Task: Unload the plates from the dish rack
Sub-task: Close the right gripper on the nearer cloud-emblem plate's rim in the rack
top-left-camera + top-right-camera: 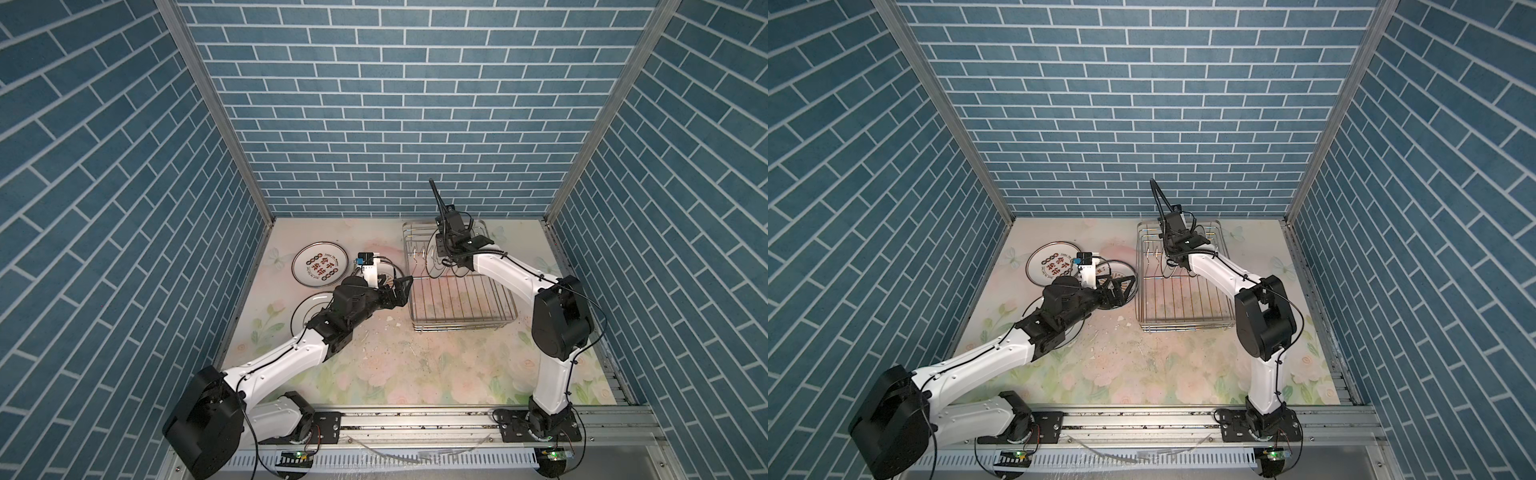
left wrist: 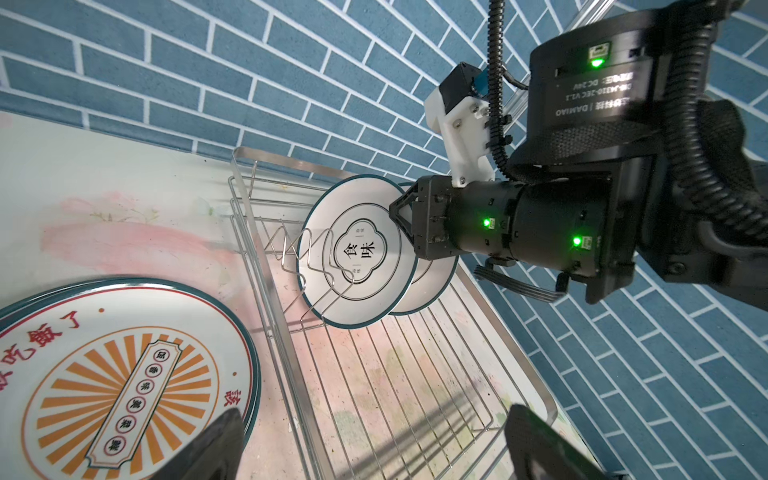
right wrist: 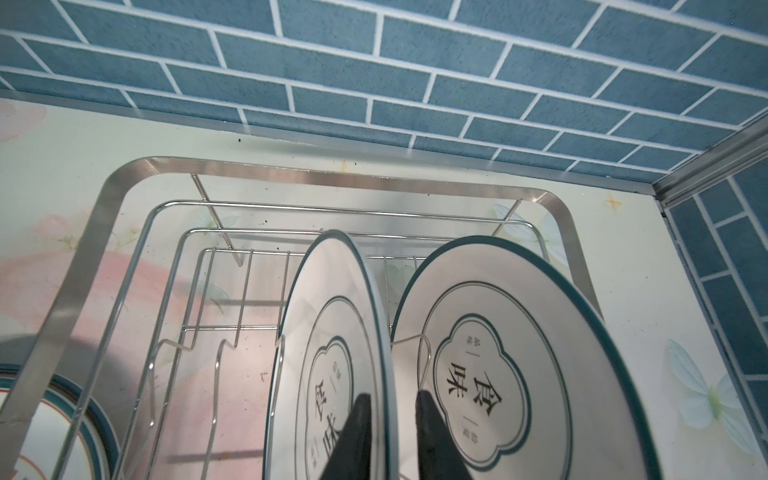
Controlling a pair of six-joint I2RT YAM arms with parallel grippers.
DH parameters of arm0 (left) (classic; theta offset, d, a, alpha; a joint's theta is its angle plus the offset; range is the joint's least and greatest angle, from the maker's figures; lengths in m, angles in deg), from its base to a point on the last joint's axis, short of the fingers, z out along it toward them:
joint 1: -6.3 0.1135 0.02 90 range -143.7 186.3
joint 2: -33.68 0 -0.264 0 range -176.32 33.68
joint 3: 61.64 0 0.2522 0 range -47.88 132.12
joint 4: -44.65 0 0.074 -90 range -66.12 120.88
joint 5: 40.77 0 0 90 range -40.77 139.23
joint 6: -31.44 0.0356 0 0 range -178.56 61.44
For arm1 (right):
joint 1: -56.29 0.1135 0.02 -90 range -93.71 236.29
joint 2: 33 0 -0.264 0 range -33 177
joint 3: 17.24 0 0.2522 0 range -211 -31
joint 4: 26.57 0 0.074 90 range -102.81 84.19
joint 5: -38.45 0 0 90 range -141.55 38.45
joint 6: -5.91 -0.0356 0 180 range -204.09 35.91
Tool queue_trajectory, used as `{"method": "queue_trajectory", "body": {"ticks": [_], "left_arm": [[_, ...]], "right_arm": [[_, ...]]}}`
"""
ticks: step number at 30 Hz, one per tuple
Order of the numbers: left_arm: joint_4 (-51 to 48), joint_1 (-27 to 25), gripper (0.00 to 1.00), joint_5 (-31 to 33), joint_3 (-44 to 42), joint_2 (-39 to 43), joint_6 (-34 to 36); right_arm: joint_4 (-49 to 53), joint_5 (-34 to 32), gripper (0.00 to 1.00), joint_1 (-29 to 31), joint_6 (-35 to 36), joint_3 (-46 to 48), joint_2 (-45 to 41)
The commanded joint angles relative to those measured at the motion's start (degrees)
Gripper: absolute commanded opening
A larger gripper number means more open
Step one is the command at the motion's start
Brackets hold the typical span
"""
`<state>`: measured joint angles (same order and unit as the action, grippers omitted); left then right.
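While the left gripper hangs with its two fingers far apart and nothing between them, the right gripper is down in the dish rack. Two plates stand on their edges in the rack, at the end close to the blue wall. The right gripper has one black finger on each side of the rim of the first plate, the one nearer the left arm. The fingers are very close to the rim, but I cannot tell if they squeeze it. The second plate leans just beside it (both have a flower outline with black letters in the middle). More plates lie flat on the table, left of the rack in both top views: the letter plate with red and black writing, the sunburst plate on a small pile just by the left gripper, and the hidden plate, half covered by the left arm
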<state>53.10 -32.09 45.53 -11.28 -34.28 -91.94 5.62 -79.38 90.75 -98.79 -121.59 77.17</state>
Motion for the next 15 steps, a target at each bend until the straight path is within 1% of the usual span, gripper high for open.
{"method": "queue_trajectory", "body": {"ticks": [1,5,9,15], "left_arm": [[-0.98,-0.38,1.00,1.60,-1.03,0.24,-0.10],[-0.93,-0.37,1.00,1.07,-1.39,0.79,0.40],[0.77,-0.37,1.00,0.15,-2.12,0.98,0.60],[3.33,-0.37,1.00,-1.58,-1.71,-0.91,-0.45]], "right_arm": [[0.73,-2.31,0.17,0.39,0.37,-2.21,0.92],[1.16,-2.94,0.17,0.39,0.50,-2.84,1.28],[1.16,-2.89,0.13,0.43,0.39,-3.02,1.16],[0.84,-3.30,0.11,0.62,1.48,-3.05,0.67]]}}
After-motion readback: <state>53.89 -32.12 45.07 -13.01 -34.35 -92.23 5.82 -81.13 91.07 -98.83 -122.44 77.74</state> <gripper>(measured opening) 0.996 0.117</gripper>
